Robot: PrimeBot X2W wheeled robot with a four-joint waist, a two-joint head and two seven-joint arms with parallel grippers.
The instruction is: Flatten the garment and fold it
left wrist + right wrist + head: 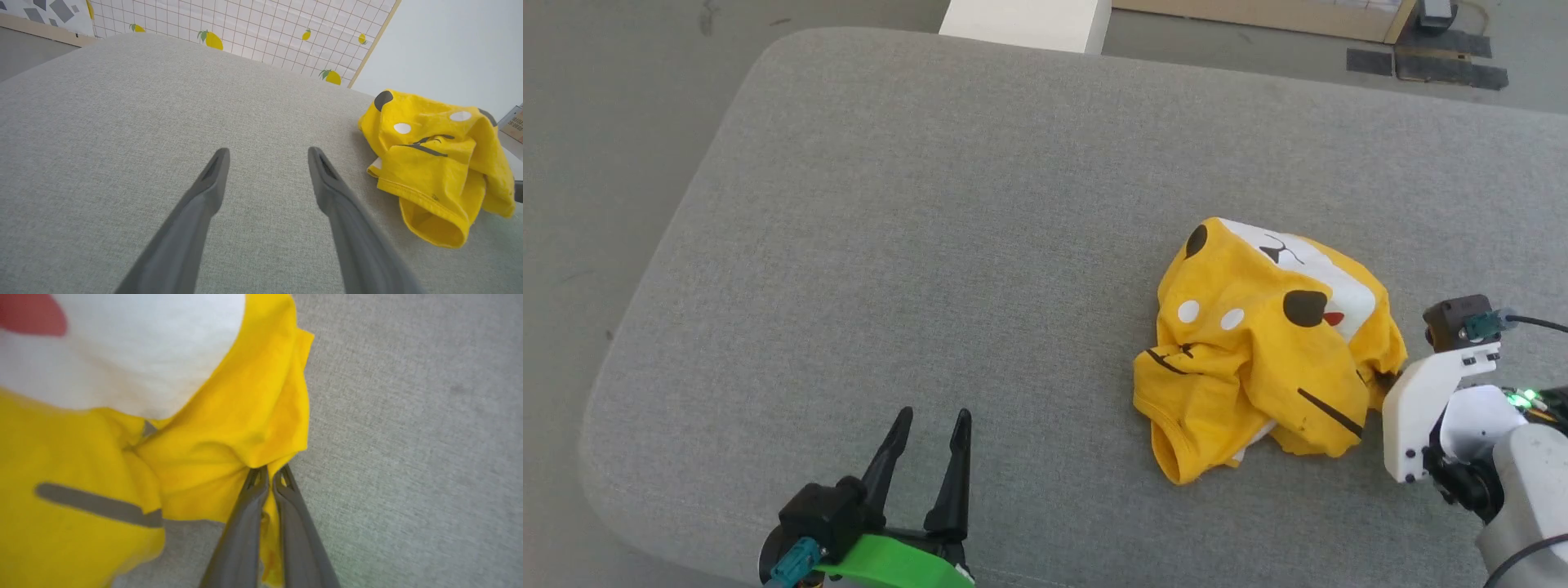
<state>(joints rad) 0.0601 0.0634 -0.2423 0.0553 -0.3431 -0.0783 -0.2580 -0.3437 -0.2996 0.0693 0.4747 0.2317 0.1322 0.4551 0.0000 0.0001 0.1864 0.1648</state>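
**Edge pinched, shirt not yet spread**

Pinching a yellow fold of the shirt [229, 437] w/ the right gripper [271, 473]: both fingers pressed together, cloth trapped btwn them right at the tips and trailing down btwn the shafts. Prob. held at the edge in order to drag or lift one side out of the heap; a guess from the grip alone. Holding the left gripper [934, 416] low over bare table [931, 204], fingers spread wide apart, gripping nothing. Seemingly parked to leave room, or ready for a second corner.

Lying crumpled on the table, well off to the side of the left fingers, past the right-hand one in the left wrist view. Touching the right fingertips only. Bunched into a lump, folded over itself several times, w/ no sleeve or hem laid flat. Bright yellow, w/ a white patch, small white dots, black ovals, black stripes, a bit of red nr the white. Hemmed opening (neck or sleeve, can't tell which) gaping toward the left fingers. Soft thin cloth by the look, so likely to drape & slip when pulled. Flattening barely begun, folding not started.
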